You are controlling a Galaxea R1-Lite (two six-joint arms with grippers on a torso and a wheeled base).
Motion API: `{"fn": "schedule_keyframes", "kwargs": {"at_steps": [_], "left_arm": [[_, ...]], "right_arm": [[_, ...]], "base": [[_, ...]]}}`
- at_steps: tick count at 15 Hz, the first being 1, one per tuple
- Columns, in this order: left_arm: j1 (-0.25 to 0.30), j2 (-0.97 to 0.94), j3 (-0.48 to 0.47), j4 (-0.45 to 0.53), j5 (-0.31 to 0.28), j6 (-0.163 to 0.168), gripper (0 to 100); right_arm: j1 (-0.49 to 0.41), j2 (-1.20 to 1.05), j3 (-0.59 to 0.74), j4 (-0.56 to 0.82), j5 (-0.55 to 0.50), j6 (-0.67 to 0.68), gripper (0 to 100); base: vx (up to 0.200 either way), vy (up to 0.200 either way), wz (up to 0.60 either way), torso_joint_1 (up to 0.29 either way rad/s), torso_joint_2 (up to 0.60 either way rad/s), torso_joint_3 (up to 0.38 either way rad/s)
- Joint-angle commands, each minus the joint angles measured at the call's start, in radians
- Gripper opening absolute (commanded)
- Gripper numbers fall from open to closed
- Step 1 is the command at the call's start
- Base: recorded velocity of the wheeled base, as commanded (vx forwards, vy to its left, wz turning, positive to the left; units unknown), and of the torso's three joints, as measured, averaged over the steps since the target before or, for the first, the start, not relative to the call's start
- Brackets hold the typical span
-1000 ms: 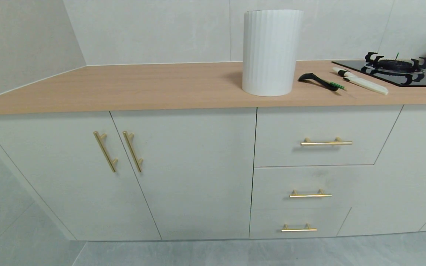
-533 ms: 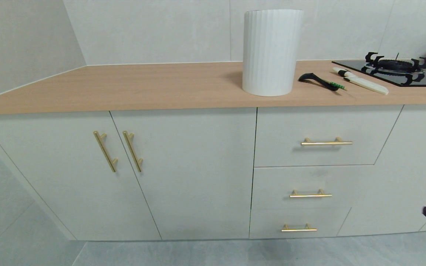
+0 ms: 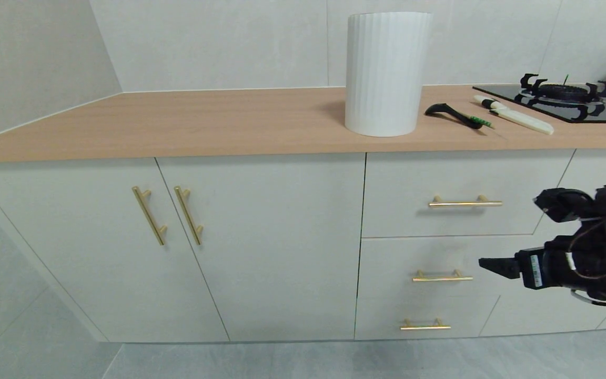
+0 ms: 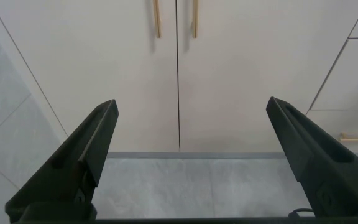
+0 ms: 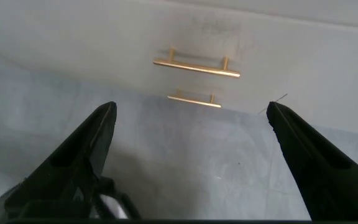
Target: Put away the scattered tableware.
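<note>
On the wooden countertop (image 3: 203, 121), a tall white ribbed container (image 3: 384, 73) stands upright. Just right of it lie a black-handled utensil with a green tip (image 3: 455, 116) and a white-bladed knife (image 3: 516, 117). My right gripper (image 3: 509, 231) hangs open below the counter, in front of the drawers at the right. In the right wrist view the right gripper (image 5: 191, 107) holds nothing and faces the two lower drawer handles (image 5: 196, 67). My left gripper (image 4: 191, 102) is open and empty, low down before the double cabinet doors (image 4: 179, 68).
A black gas hob (image 3: 561, 95) sits at the counter's far right, beside the knife. Below are two cabinet doors with gold handles (image 3: 169, 216) and three drawers with gold handles (image 3: 465, 202). Tiled walls close off the back and left. Grey floor (image 3: 334, 360) lies below.
My right arm has moved into the head view from the lower right and now hangs in front of the drawers. The things on the counter have not moved.
</note>
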Motion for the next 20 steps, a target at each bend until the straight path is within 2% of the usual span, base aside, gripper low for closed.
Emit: {"fn": "schedule_keyframes", "kwargs": {"at_steps": [1,4,8,9,12,17,20], "left_arm": [[0.000,0.001,0.000,0.000,0.000,0.000,100],[0.000,0.001,0.000,0.000,0.000,0.000,100],[0.000,0.001,0.000,0.000,0.000,0.000,100],[0.000,0.001,0.000,0.000,0.000,0.000,100],[0.000,0.001,0.000,0.000,0.000,0.000,100],[0.000,0.001,0.000,0.000,0.000,0.000,100],[0.000,0.001,0.000,0.000,0.000,0.000,100]], "right_arm": [[0.003,0.265,-0.011,-0.102,-0.013,-0.012,100],[0.003,0.443,-0.006,-0.271,-0.027,-0.008,100],[-0.002,0.607,-0.001,-0.510,-0.105,-0.006,100],[-0.007,0.667,-0.001,-0.613,-0.130,-0.003,100],[-0.020,0.734,-0.001,-0.769,-0.170,0.028,100],[-0.023,0.814,-0.017,-0.922,-0.193,0.031,100],[-0.023,0.858,-0.066,-0.935,-0.225,0.049,100]], "base": [[0.000,0.000,0.00,0.000,0.00,0.000],[0.000,0.000,0.00,0.000,0.00,0.000],[0.000,0.000,0.00,0.000,0.00,0.000],[0.000,0.000,0.00,0.000,0.00,0.000],[0.000,0.000,0.00,0.000,0.00,0.000],[0.000,0.000,0.00,0.000,0.00,0.000],[0.000,0.000,0.00,0.000,0.00,0.000]]}}
